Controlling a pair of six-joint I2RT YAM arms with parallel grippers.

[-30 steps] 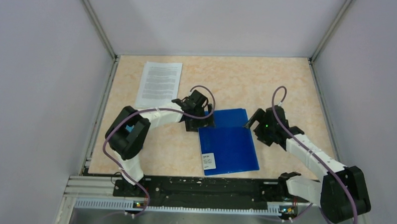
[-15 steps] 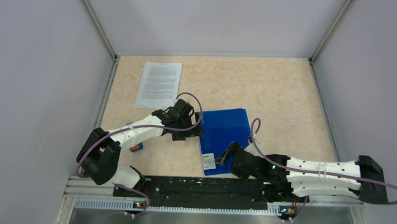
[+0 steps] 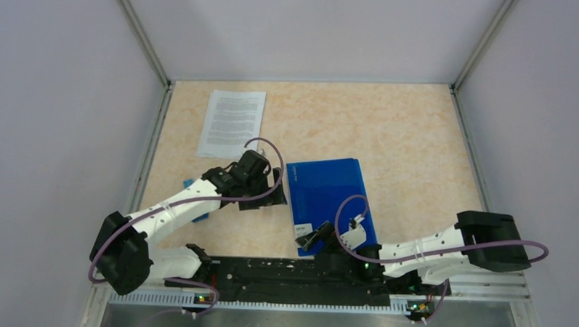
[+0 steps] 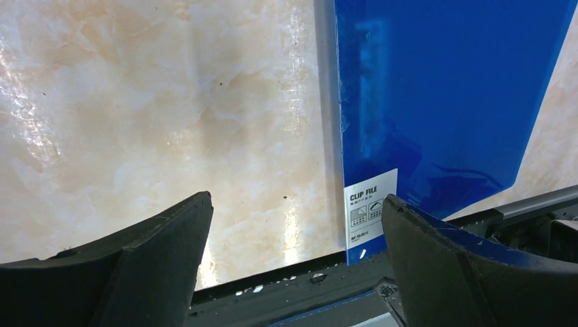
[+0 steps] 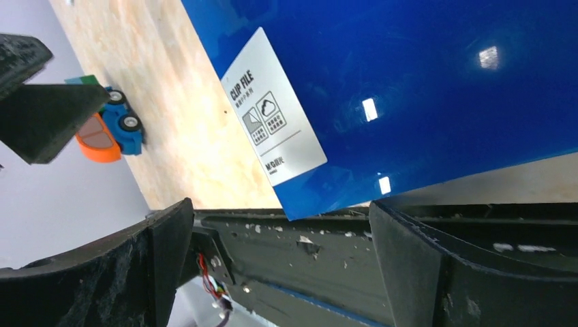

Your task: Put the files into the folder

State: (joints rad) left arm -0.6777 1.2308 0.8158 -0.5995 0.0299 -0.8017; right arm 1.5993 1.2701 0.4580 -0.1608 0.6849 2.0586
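We're seeing the folder (image 3: pixel 327 197) lying closed mid-frame on the tabletop (image 3: pixel 404 138), files (image 3: pixel 232 123) sitting upper left. Left fingers (image 4: pixel 160 255) and right fingers (image 5: pixel 422 272) are both standing apart, gripping nothing.

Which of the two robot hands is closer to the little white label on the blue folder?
The right hand: it hovers at the folder's near corner, right by the label. The left hand sits off the folder's left edge, farther back.

Glossy plastic folder (image 5: pixel 422 88); polished marbled table (image 4: pixel 170 122).
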